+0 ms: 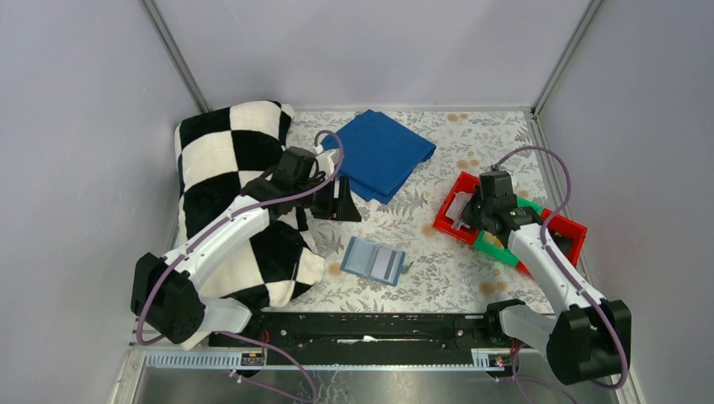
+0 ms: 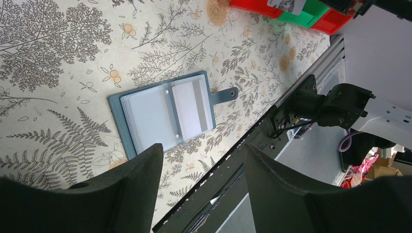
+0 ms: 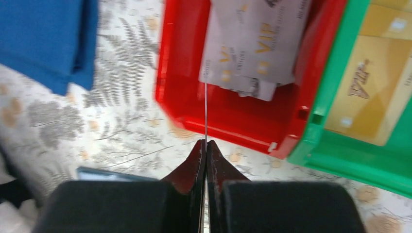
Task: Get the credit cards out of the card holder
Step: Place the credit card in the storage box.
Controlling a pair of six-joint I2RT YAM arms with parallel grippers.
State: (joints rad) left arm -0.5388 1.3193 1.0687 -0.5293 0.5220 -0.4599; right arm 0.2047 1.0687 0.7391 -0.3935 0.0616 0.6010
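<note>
- The left gripper (image 2: 203, 150) hangs over the floral table (image 2: 58, 58), fingers spread well apart, nothing between them.
- Below it lies the card holder (image 2: 165, 112), flat and open on the table between the two arms, and the left arm is the nearer one. From above, its long axis runs roughly left to right with the strap tab pointing right. A whitish card (image 2: 192, 108) shows in the sleeve on the tab side.
- Over to the right gripper (image 3: 206, 145): fingers pinched tight on one credit card (image 3: 205, 114), seen edge-on as a thin line.
- That card juts straight out past the fingertips, long axis in line with the gripper. Its far end is aimed into the red bin (image 3: 177, 58) ahead and below, where whitish VIP cards (image 3: 252, 43) are piled.
- The drop looks like the step in hand. With the free end past the bin's near wall, a release here should land it inside.
- In the middle, between two red bins, the green bin (image 3: 340, 97) holds yellowish cards (image 3: 374, 82).
</note>
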